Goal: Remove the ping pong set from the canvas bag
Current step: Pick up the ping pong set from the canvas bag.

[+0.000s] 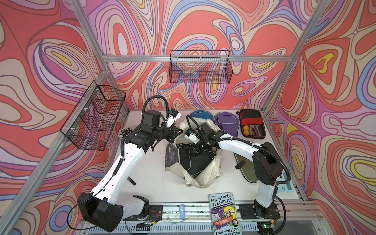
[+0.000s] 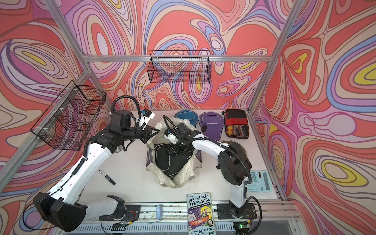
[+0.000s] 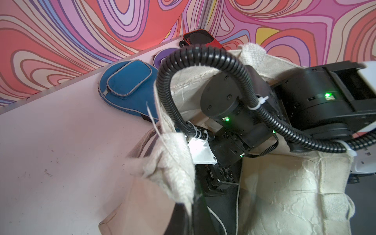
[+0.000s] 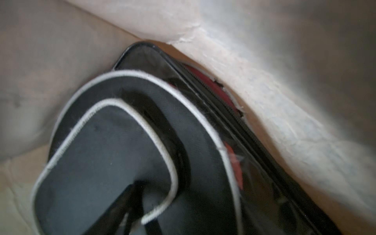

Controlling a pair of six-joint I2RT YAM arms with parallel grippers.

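Looking down in both top views, canvas bag (image 1: 205, 179) (image 2: 177, 180): slumped open mid-table, mouth up, dark printed panel on the side toward the left arm.
Black cover (image 1: 195, 162) (image 2: 169, 162): inside the bag, grey piping showing.
Left gripper (image 1: 175, 133) (image 2: 151, 133): at the bag's far rim, clenched on the cloth edge.
Right gripper (image 1: 192, 151) (image 2: 173, 150): down in the bag mouth, on or just above the black cover; too dark to tell whether released or grasping.
Out on the table: blue cover (image 1: 200, 116), purple cover (image 1: 225, 124) and rectangular case (image 1: 252, 124) in a row along the back wall; olive cover (image 1: 246, 168) beside the bag, partly under the right arm.
Other items: book (image 1: 223, 213) at the front edge, calculator (image 2: 259, 181) by the right arm, marker (image 2: 106, 177) near the left arm.
Left wrist view, canvas bag (image 3: 274, 183): rim bunched and lifted close to the lens (fingers hidden by cloth); right arm reaching into the mouth; blue cover (image 3: 126, 87) flat on the table just beyond.
Right wrist view, black cover (image 4: 105, 162): fills most of the frame, lying over a second case (image 4: 142, 55) with a black zip edge and red inside, pressed against the bag wall (image 4: 264, 81).
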